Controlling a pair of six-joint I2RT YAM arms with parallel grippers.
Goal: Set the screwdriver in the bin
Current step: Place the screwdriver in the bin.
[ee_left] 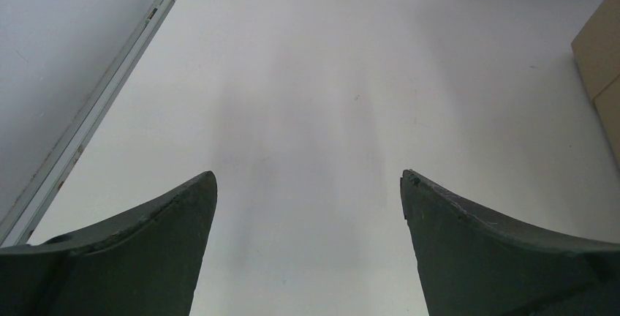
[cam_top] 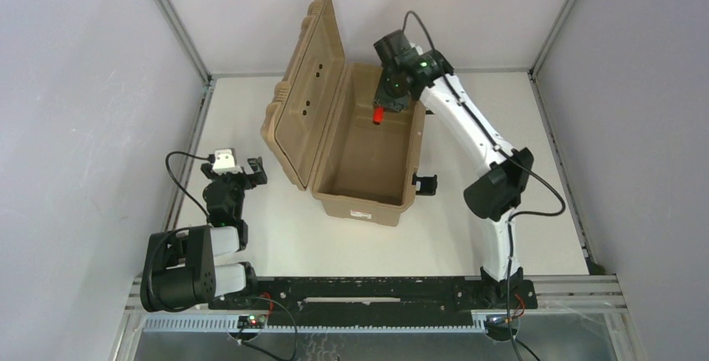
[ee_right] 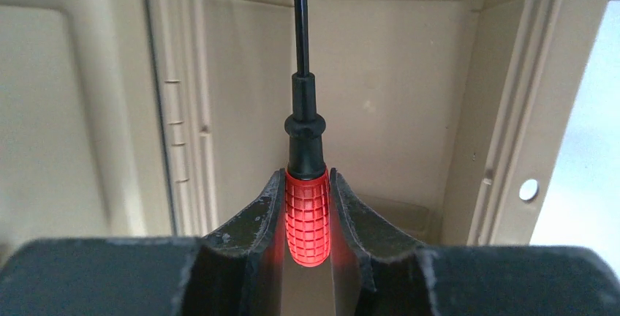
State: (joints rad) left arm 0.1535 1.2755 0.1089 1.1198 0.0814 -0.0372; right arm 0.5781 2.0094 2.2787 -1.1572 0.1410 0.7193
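The tan bin (cam_top: 393,211) stands in the middle of the table with its ribbed lid (cam_top: 305,85) swung open to the left. My right gripper (cam_top: 386,104) hangs over the bin's far end, shut on the screwdriver's red handle (cam_top: 378,115). In the right wrist view the gripper (ee_right: 307,177) clamps the red gridded handle (ee_right: 307,217), and the thin black shaft (ee_right: 300,16) points into the bin's interior (ee_right: 395,111). My left gripper (cam_top: 238,173) rests low at the table's left side; its view shows the gripper (ee_left: 308,177) open and empty over bare table.
A black latch (cam_top: 426,184) sticks out on the bin's right side. A white label (cam_top: 361,214) is on the bin's near wall. The bin's corner (ee_left: 603,60) shows at the right edge of the left wrist view. Metal frame rails (cam_top: 180,27) border the table.
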